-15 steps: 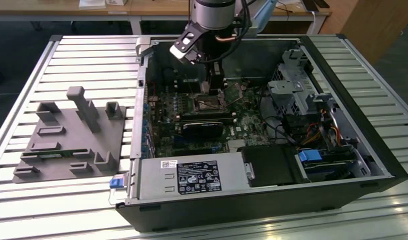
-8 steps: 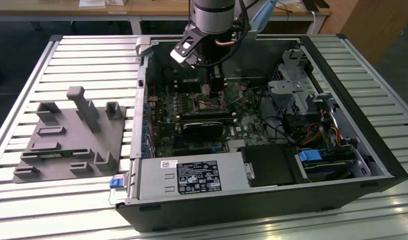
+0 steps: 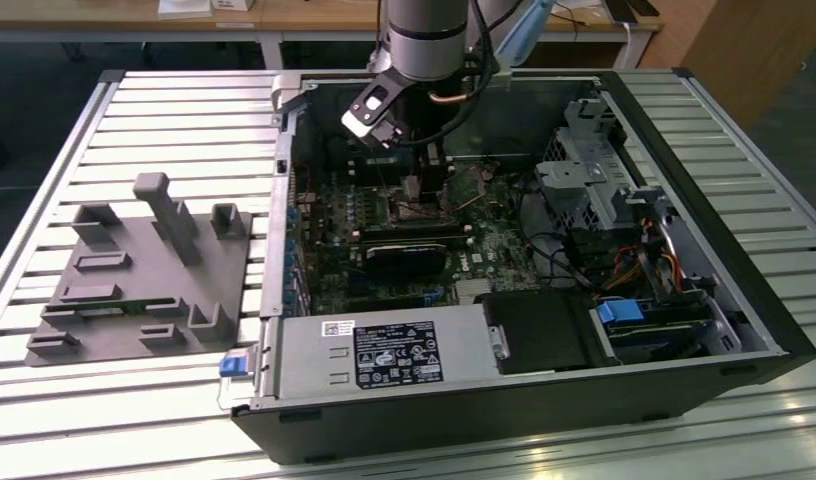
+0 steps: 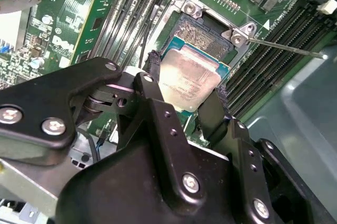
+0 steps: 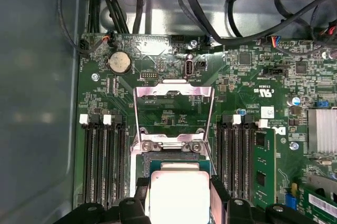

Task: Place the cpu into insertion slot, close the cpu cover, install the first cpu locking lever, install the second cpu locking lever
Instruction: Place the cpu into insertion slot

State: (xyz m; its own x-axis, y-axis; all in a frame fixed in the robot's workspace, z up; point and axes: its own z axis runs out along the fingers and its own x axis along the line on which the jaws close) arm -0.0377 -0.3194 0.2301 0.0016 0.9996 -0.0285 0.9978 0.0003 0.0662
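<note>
The gripper point(image 4: 187, 77) is gripping the cpu point(image 4: 190, 83) by two opposite edges, one black finger point(image 4: 151, 69) pressing in on each side. It is holding the chip metal side up over the insertion slot point(image 4: 202, 33), inside the open computer case point(image 3: 728, 330). The slot is sitting about midway across the green board point(image 5: 100, 92), between two banks of long memory slots point(image 5: 102, 166). The cpu cover point(image 5: 174, 91) is lying swung open on the far side of the slot, so the way in is clear. Part of the grey contact field is showing past the chip's edge in both wrist views, and I can't tell whether the chip is touching the slot or hanging just above it. That's what is worrying me. If the chip isn't square to the black rim, or is sitting slightly tilted in the grip, one corner could go in first and bend the fine contacts underneath. The fingers are also reaching down beside the rim with the memory slots close on either side, so a small sideways error could knock a fingertip against the rim or the screwed bracket point(image 4: 192, 8) at the slot's edge. A thin lever rod point(image 4: 287, 48) is sticking out past one corner of the slot, and it looks near enough to snag. If the grip lets go too high, the chip could drop crooked, and the open cover could swing down onto it.
</note>
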